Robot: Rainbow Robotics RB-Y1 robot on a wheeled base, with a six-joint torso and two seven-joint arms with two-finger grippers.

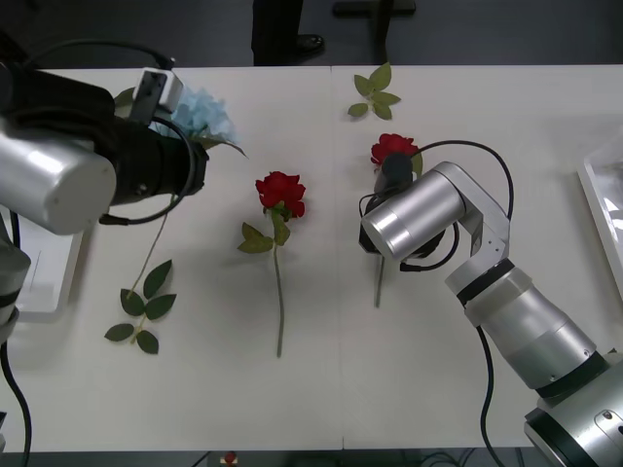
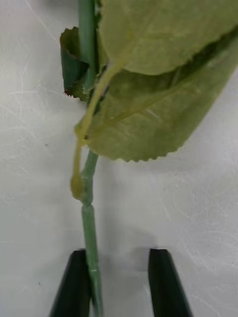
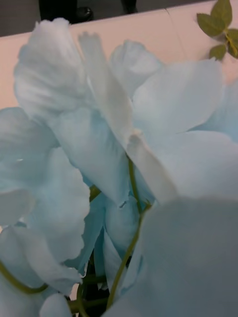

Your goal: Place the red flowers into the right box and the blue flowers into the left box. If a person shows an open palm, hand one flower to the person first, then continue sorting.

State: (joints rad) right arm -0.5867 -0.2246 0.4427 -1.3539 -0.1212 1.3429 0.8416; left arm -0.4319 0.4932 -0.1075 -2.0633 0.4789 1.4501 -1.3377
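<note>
A blue flower [image 1: 206,112] lies at the table's far left, its pale petals [image 3: 99,148] close up in the left wrist view. My left arm [image 1: 146,161] hangs right over it and hides where the gripper sits. One red flower [image 1: 280,192] lies free in the middle with its stem toward me. A second red flower [image 1: 392,148] lies under my right arm [image 1: 414,214]. My right gripper [image 2: 121,285] is open and low over the table, straddling that rose's green stem [image 2: 89,233], which runs just inside one black finger [image 2: 74,290].
The left box [image 1: 44,277] peeks out under my left arm; the right box [image 1: 605,195] shows at the right edge. A loose leaf sprig [image 1: 375,94] lies at the far middle. Dark leaves [image 1: 141,311] lie near front left. A person's legs [image 1: 277,29] stand behind the table.
</note>
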